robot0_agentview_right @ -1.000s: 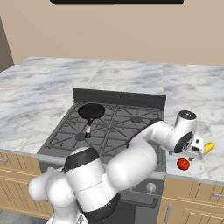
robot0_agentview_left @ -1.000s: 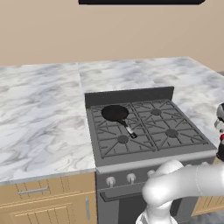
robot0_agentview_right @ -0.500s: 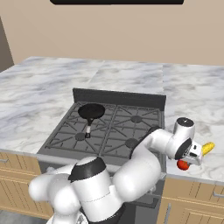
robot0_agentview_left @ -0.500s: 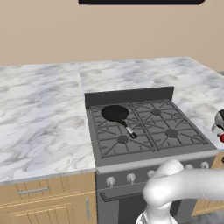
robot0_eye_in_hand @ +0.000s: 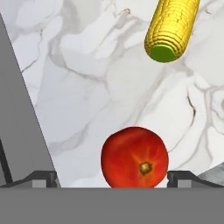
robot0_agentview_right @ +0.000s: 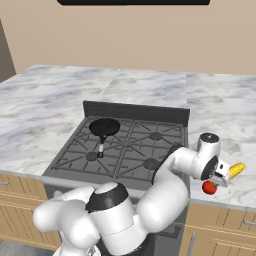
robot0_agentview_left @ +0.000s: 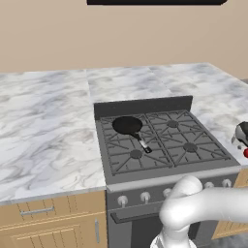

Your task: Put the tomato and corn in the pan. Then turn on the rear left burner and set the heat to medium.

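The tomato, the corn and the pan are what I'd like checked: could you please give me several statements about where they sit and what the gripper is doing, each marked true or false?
1. The tomato lies on the marble counter to the right of the stove. True.
2. The corn is already in the pan. False: it lies on the counter beyond the tomato, and the pan is empty.
3. The pan sits over the rear left burner. True.
4. The gripper is shut on the tomato. False: its jaws stand open, one tip on each side of the tomato.
5. The tomato and corn touch each other. False: bare marble shows between them in the hand view.
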